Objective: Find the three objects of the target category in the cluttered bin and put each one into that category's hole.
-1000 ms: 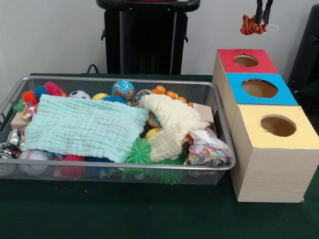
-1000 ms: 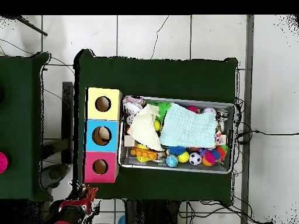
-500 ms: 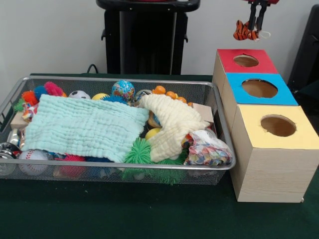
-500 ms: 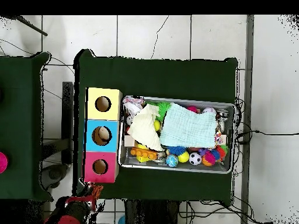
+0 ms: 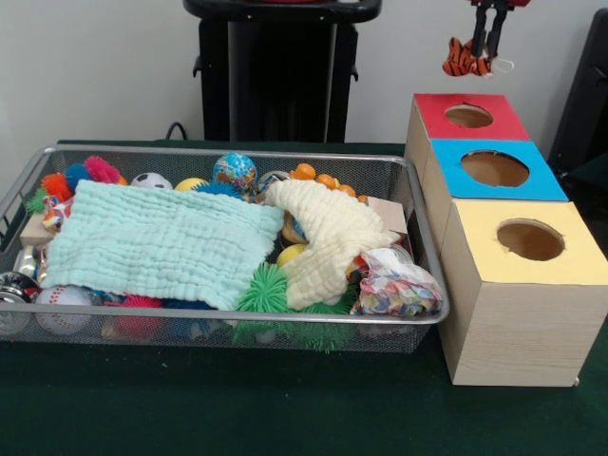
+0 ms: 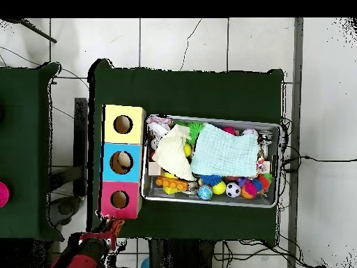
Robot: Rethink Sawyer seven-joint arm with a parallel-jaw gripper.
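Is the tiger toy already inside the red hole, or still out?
Still out. The tiger toy hangs from the gripper above the red box, not yet in its hole.

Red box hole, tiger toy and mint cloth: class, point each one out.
Red box hole [image 5: 468, 116], front view, centre of the opening.
Tiger toy [image 5: 463, 60], front view, striped body.
Mint cloth [image 5: 157, 242], front view, middle of the fabric.

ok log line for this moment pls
gripper: shut on tiger toy | position: above and behind red hole | bin: cluttered, cloths on top

No readable text, labels or numbers.
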